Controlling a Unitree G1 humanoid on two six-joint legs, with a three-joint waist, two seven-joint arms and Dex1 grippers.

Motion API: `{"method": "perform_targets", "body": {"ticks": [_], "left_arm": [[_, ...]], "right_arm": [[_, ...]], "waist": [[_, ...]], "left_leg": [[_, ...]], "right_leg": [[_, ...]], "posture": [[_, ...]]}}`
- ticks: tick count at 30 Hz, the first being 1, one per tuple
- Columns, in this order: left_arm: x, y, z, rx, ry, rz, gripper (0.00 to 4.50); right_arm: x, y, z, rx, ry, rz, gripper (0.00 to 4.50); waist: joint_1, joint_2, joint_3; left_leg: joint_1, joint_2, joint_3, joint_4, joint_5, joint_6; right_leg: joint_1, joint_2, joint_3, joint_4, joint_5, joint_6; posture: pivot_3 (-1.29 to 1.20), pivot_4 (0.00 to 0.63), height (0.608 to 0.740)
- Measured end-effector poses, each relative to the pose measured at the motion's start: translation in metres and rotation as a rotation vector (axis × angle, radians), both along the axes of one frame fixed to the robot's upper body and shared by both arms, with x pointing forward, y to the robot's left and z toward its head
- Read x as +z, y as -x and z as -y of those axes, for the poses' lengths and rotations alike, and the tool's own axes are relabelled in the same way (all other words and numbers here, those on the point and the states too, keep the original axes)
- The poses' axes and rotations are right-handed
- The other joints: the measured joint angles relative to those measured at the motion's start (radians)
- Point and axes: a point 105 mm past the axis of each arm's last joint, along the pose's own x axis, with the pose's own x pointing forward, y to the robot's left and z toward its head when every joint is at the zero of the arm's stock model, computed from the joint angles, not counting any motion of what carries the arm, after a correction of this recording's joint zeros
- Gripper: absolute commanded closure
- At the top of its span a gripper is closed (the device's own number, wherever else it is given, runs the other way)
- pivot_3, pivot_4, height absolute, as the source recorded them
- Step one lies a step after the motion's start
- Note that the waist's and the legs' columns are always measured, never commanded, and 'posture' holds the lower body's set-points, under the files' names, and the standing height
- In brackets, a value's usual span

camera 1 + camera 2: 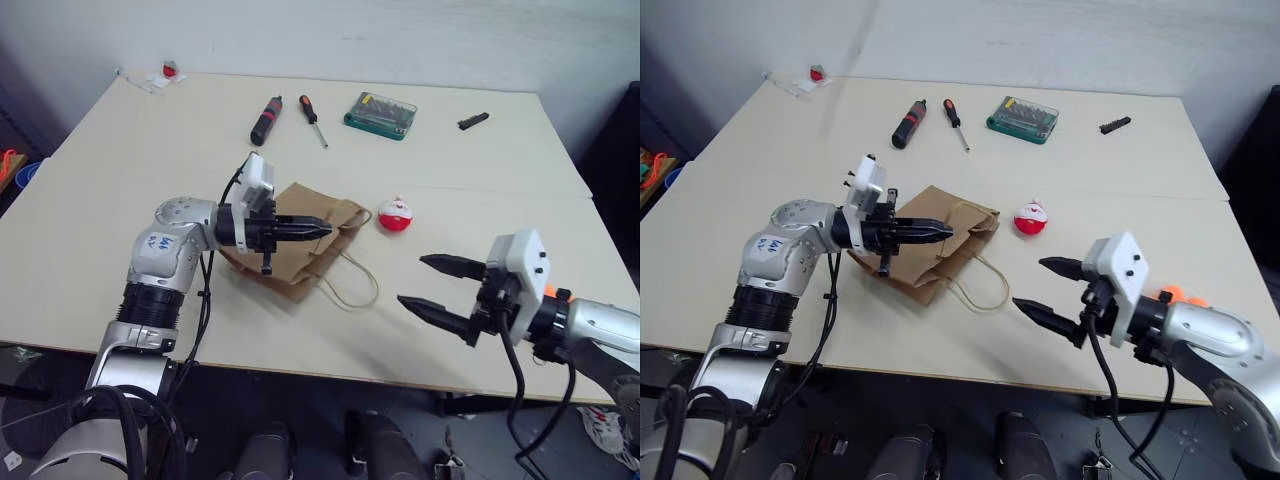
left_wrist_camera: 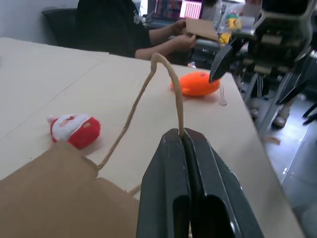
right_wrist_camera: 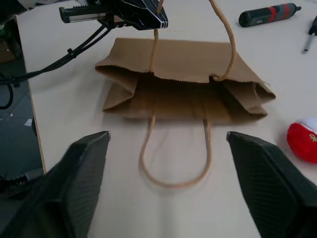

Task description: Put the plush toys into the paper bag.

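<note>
At lower right of the head view, the right gripper (image 1: 430, 283) hung with fingers apart. At centre, the left gripper (image 1: 318, 229) was clamped on a bag (image 1: 300, 250) handle; lifting it gently should open the mouth. Farther right lay the red toy (image 1: 396, 217); the orange toy (image 2: 196, 83) lay near the table's edge. No writing was readable.

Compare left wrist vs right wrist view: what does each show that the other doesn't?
Left wrist, not right: bright orange fish plush; a seated person in the background. Right wrist, not left: black-and-red screwdriver; the bag's second handle loop flat on the table. Both: brown paper bag, red-and-white plush ball, left gripper shut on the raised tan cord handle.
</note>
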Motion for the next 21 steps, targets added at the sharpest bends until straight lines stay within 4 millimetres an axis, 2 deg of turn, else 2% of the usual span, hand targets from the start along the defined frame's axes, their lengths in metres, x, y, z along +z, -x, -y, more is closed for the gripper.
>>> {"method": "perform_targets", "body": {"ticks": [7,8,15,21], "left_arm": [[0.007,0.004,-0.004,0.023,0.007,0.005,4.5],[0.01,0.005,-0.004,0.024,0.012,0.012,4.5],[0.019,0.015,-0.013,0.046,0.011,0.064,4.5],[0.015,0.019,-0.017,0.086,0.0,0.074,4.5]], "right_arm": [[-0.004,-0.037,-0.038,0.072,-0.025,0.024,4.25],[-0.008,-0.04,-0.042,0.084,-0.015,0.019,4.47],[-0.045,-0.077,-0.078,0.147,0.076,-0.007,4.47],[-0.053,-0.101,-0.103,0.166,0.101,0.018,4.47]], "waist": [[-0.014,0.0,0.0],[-0.013,0.0,0.0],[-0.015,0.0,0.0],[-0.017,0.0,0.0]], "left_leg": [[-0.002,0.0,0.0,0.0,0.0,-0.001],[-0.003,0.0,0.0,0.0,0.0,-0.001],[-0.005,-0.001,0.001,0.0,0.0,-0.001],[-0.005,-0.001,0.002,0.0,0.001,-0.001]], "right_leg": [[-0.003,0.0,0.0,0.001,0.0,0.0],[-0.004,0.0,0.0,0.002,0.0,0.0],[-0.007,0.0,0.001,0.005,0.0,0.0],[-0.008,0.0,0.001,0.008,0.0,0.0]], "posture": [[0.0,0.15,0.74],[0.0,0.15,0.74],[0.0,0.15,0.74],[0.0,0.15,0.74]]}}
